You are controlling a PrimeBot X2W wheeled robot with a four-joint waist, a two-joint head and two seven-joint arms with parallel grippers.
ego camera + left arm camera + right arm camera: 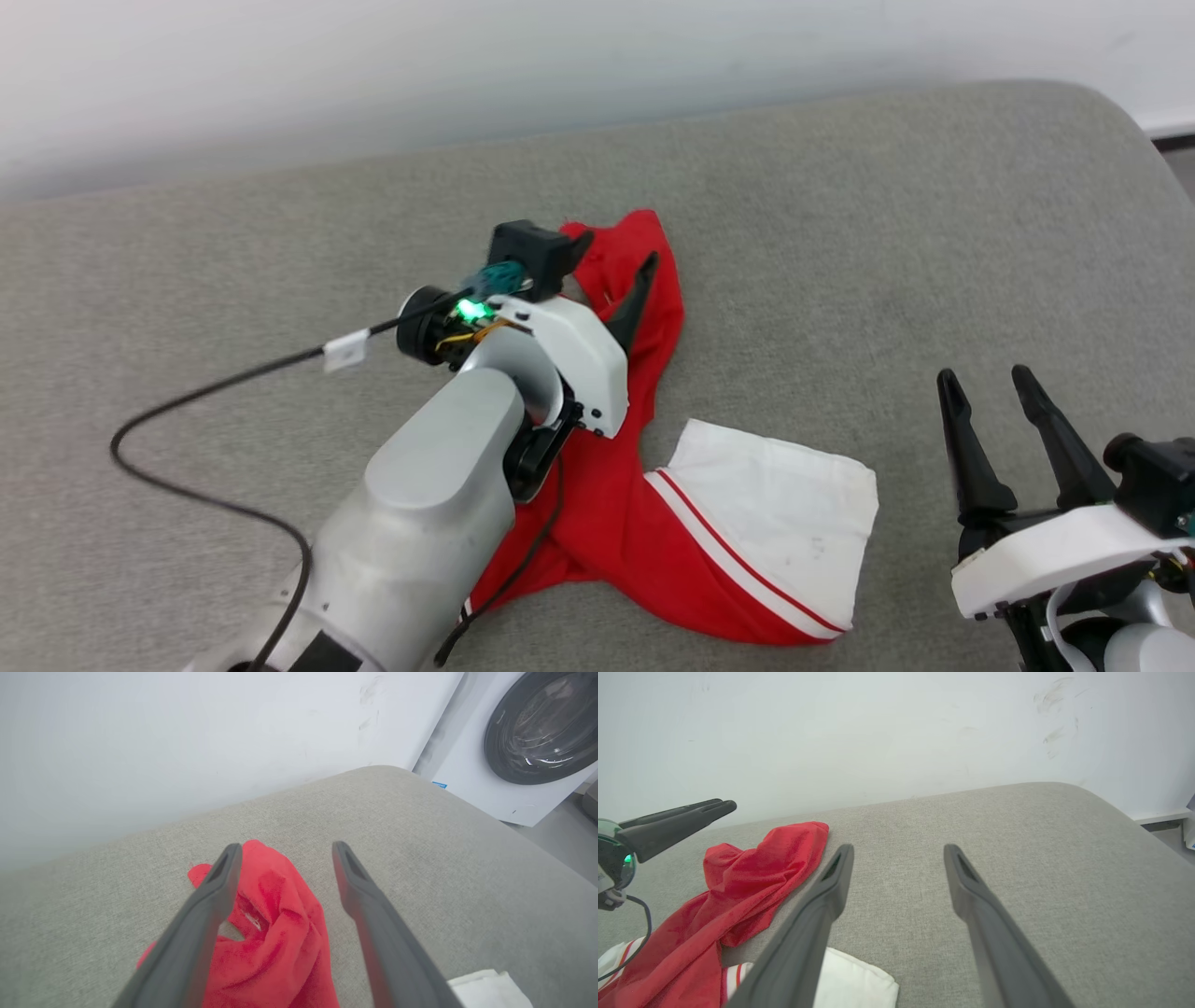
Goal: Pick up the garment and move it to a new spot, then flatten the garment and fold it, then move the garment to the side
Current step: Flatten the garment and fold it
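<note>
The garment (pixel 625 504) lies crumpled on the grey padded surface (pixel 840 233), a red bunch with one white sleeve (pixel 784 504) and its red-and-white trim spread toward the right. Its letters and number are hidden. My left gripper (pixel 616 250) hovers open over the garment's far red end (pixel 275 933), one finger (pixel 205 914) above the cloth and the other (pixel 369 914) beside it, gripping nothing. My right gripper (pixel 984 375) stands open and empty to the right of the sleeve, over bare surface (pixel 899 851). In the right wrist view the red cloth (pixel 752 882) lies to the left.
A black cable (pixel 187 401) loops from my left wrist over the surface's left part. A pale wall (pixel 560 65) runs behind the far edge. A white washing machine (pixel 537 728) stands past the rounded right corner. Bare grey surface stretches right of the garment.
</note>
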